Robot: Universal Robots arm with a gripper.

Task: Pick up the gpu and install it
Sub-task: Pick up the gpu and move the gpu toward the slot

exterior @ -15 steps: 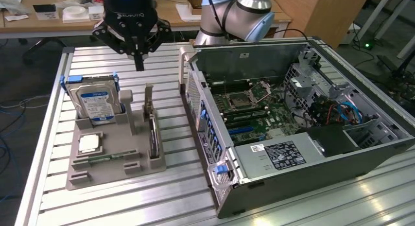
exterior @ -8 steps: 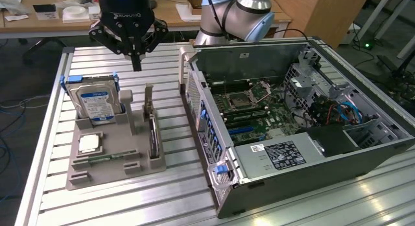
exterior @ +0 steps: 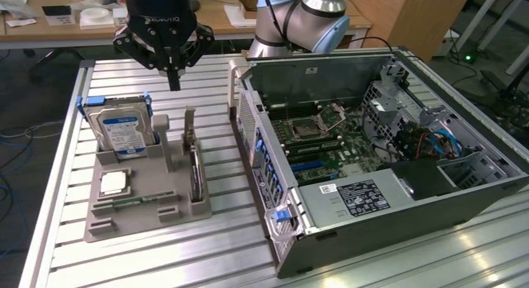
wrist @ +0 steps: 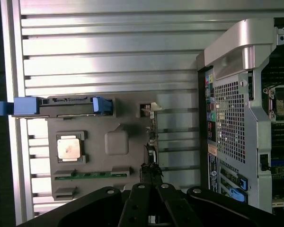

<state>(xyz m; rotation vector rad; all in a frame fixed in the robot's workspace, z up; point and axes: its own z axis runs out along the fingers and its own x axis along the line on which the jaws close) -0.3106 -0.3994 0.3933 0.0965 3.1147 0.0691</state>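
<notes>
gpu (exterior: 196,175) (wrist: 153,137): thin card, stood on edge in slot of grey holder (exterior: 132,223).

Wrist camera, looking down. I see the gripper (wrist: 150,169), its fingers pressed together, in line with the gpu (wrist: 153,137), which stands on edge in the grey holder (wrist: 95,125); I cannot tell whether they touch. The holder also carries a blue-railed hard drive (wrist: 61,101), a processor (wrist: 68,149) and a memory stick (wrist: 92,174). Beside the holder, on the slatted table (wrist: 109,52), lies the open computer case (wrist: 232,118), motherboard exposed.
</notes>
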